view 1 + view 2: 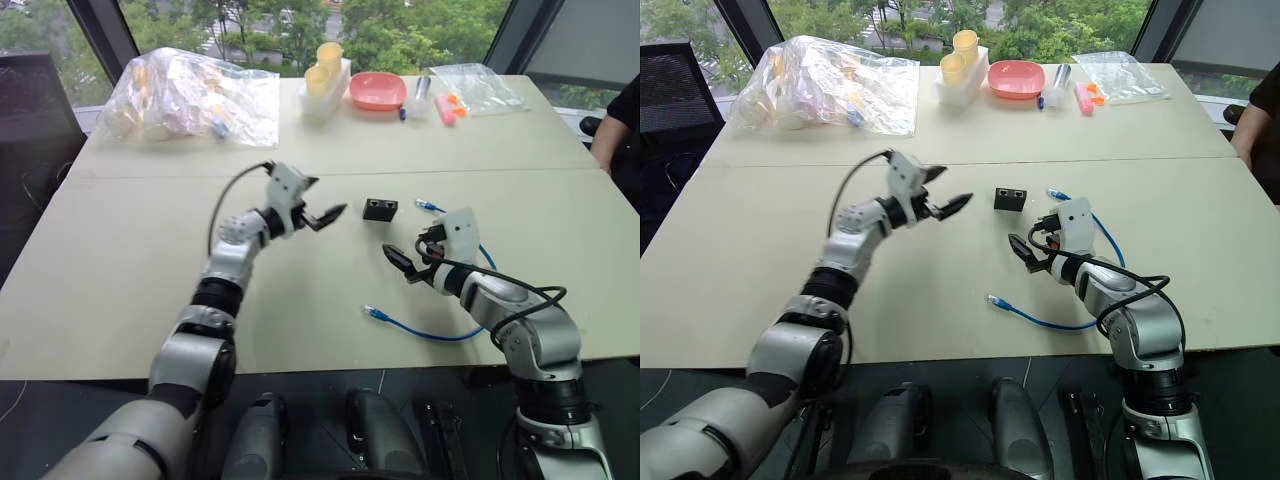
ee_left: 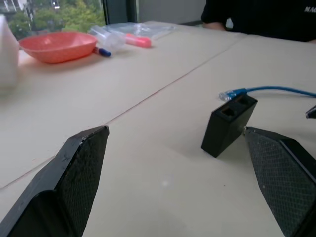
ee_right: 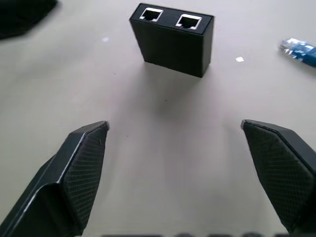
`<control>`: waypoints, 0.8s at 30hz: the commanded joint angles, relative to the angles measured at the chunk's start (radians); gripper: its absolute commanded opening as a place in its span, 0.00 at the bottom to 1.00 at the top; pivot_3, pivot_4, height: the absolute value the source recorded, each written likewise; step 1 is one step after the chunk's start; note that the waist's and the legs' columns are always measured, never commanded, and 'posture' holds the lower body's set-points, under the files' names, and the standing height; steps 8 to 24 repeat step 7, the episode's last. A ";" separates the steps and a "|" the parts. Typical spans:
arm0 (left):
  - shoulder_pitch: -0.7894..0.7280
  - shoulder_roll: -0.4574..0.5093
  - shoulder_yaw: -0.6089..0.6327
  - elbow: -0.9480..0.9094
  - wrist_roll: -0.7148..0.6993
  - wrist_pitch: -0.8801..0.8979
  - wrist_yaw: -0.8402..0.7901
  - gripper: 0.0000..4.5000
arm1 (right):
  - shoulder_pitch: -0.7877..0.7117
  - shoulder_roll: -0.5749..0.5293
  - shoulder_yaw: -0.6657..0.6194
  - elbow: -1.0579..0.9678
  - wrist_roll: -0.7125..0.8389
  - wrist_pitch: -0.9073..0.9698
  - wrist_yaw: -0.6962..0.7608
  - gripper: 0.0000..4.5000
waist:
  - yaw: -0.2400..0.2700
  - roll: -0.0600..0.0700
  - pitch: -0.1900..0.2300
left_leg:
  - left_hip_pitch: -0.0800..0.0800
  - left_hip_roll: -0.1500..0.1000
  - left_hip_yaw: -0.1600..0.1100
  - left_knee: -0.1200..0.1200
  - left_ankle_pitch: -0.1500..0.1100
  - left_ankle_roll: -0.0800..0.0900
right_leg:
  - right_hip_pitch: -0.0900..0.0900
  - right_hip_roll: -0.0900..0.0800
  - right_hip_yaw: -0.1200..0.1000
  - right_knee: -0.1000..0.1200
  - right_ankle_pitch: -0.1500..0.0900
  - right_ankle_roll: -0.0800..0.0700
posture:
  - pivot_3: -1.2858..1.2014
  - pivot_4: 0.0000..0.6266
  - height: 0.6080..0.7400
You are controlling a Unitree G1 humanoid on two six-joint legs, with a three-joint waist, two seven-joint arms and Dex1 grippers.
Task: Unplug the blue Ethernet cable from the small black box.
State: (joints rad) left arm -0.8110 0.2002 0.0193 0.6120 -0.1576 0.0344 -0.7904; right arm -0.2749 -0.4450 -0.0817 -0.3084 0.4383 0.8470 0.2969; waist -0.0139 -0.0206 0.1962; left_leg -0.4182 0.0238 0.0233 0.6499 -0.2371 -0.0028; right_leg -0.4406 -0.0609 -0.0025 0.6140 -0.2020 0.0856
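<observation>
On the pale beige tabletop [image 1: 140,250], the left gripper [image 1: 322,215] hovers with its two black fingers spread wide and empty, pointing toward the small flat matte-black rectangular box [image 1: 380,209]. The box stands alone near the table's middle, just beyond those fingertips and not between them; in the left wrist view it sits [image 2: 228,124] nearer the far finger [image 2: 281,173] than the near one, touching neither. Its narrow face carries two square port openings, both empty in the right wrist view [image 3: 172,37].

The thin bright-blue Ethernet cable [image 1: 430,333] lies loose on the table to the right of the box. One clear plug [image 1: 424,206] rests just beside the box, apart from it; the cord then curves behind the right arm and ends in a second plug [image 1: 375,313] nearer the table's front edge.

The right gripper [image 1: 408,262] is also parted wide and holds nothing, with the box ahead of its fingers [image 3: 81,168] and well clear of them.
</observation>
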 commanded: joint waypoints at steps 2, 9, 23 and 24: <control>0.096 0.139 0.031 -0.350 -0.105 0.281 -0.053 0.99 | 0.028 -0.061 -0.052 -0.072 0.035 -0.066 0.115 1.00 | 0.000 0.001 0.000 | 0.000 0.000 0.000 0.000 0.000 0.000 | 0.000 0.000 0.000 0.000 0.000 0.000 | 0.52 0.24 1.00; 0.242 0.265 0.072 -0.585 -0.188 0.486 -0.049 0.99 | 0.070 -0.103 -0.080 -0.100 0.075 -0.110 0.220 1.00 | 0.001 0.000 0.000 | 0.002 0.001 0.000 0.000 0.000 0.000 | 0.001 0.000 0.000 0.001 0.000 0.000 | 0.52 0.24 1.00; 0.242 0.265 0.072 -0.585 -0.188 0.486 -0.049 0.99 | 0.070 -0.103 -0.080 -0.100 0.075 -0.110 0.220 1.00 | 0.001 0.000 0.000 | 0.002 0.001 0.000 0.000 0.000 0.000 | 0.001 0.000 0.000 0.001 0.000 0.000 | 0.52 0.24 1.00; 0.242 0.265 0.072 -0.585 -0.188 0.486 -0.049 0.99 | 0.070 -0.103 -0.080 -0.100 0.075 -0.110 0.220 1.00 | 0.001 0.000 0.000 | 0.002 0.001 0.000 0.000 0.000 0.000 | 0.001 0.000 0.000 0.001 0.000 0.000 | 0.52 0.24 1.00</control>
